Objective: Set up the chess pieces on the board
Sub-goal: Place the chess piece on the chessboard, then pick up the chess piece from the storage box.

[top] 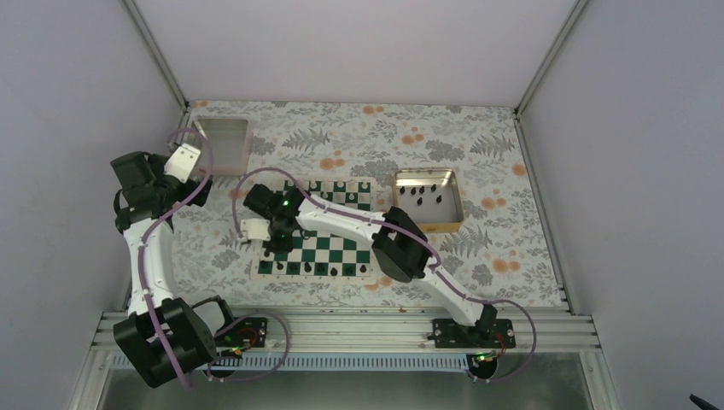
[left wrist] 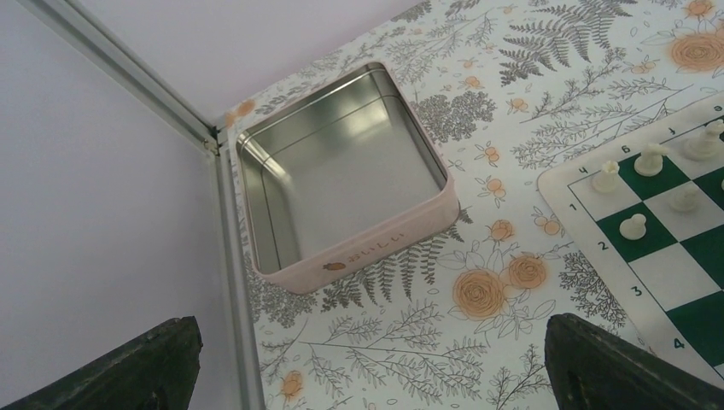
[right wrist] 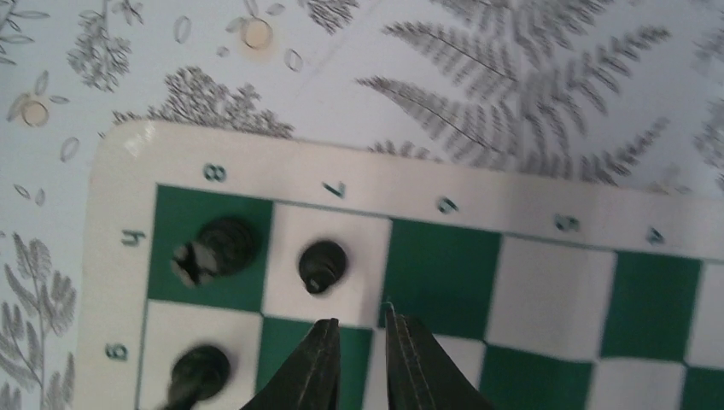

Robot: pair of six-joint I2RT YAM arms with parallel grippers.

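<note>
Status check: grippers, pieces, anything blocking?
Left gripper open, empty, near pink tin. Right gripper slightly open, empty, over board corner, just short of black pawn. Several black pieces in gold tray. Nothing seen blocking.

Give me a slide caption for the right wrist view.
Right gripper, slightly parted and empty, hovers over a corner of the board beside three black chess pieces.

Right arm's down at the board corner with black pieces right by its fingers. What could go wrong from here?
1. The right gripper, jaws barely apart and empty, sits right next to a black piece; a sideways pull-out could topple it or the neighbouring pieces.
2. More black pieces wait in the gold-rimmed tray; a low swing there could drag the arm across the near row on the board.
</note>
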